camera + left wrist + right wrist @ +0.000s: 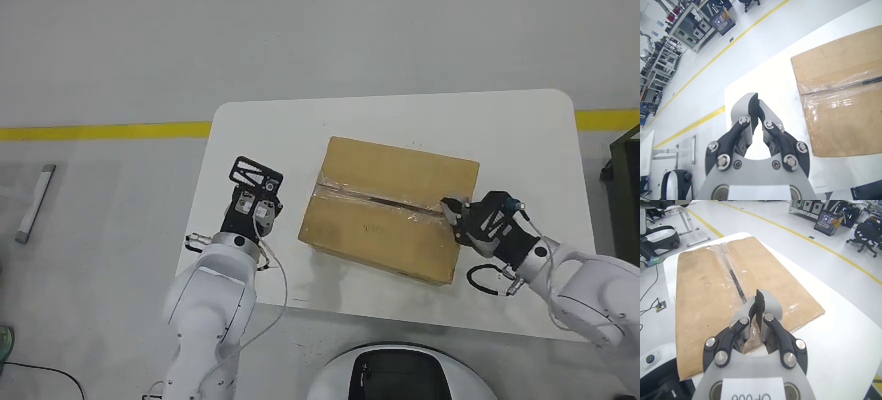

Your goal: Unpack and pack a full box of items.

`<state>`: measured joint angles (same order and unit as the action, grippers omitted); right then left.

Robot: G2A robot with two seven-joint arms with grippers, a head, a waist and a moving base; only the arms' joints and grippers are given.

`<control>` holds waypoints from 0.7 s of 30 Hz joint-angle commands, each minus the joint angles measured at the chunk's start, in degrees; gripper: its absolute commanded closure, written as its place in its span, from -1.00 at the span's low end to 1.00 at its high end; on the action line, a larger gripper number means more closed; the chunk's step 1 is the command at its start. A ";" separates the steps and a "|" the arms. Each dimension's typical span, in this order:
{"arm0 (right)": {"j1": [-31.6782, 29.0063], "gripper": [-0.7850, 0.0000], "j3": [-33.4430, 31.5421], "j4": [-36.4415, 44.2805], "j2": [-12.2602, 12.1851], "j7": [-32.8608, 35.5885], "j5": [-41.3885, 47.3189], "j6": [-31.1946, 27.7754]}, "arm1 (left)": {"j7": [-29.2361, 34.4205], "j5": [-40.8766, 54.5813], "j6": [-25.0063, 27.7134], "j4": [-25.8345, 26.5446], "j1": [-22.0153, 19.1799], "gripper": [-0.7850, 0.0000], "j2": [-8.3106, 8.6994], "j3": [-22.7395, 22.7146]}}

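1. Box (390, 208), cardboard, closed and taped; on white table (520, 120) between the two grippers.
2. Left gripper (757, 97): pads pressed together, nothing held; above bare tabletop, with the box off to one side and apart from it.
3. Right gripper (759, 294): fingers drawn tight together; tips at the near end of the box top, right over clear tape seam (728, 272) running away ahead.
4. Cannot tell whether any tape is pinched there.

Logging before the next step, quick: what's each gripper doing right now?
Left gripper: closed, empty.
Right gripper: closed at the box top's end; any grasp cannot be told.
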<state>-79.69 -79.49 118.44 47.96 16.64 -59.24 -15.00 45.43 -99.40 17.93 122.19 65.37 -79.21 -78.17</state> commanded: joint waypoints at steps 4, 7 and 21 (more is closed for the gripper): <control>1.28 1.00 0.70 -1.15 0.35 2.95 0.32 -0.12 | 0.05 -0.23 -0.29 -0.27 -0.23 1.00 0.08 0.15; 2.01 1.00 0.89 -1.48 0.58 3.68 0.66 -0.03 | 0.16 -0.25 -0.61 -0.33 -0.13 0.29 0.11 0.25; -6.90 1.00 -11.32 5.23 1.26 -5.55 3.10 9.77 | -0.84 -0.72 -1.00 0.30 0.48 -1.00 0.41 0.03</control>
<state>-84.20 -89.02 123.60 49.03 13.74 -56.34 -8.99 45.33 -99.67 16.81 122.42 65.72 -78.86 -78.13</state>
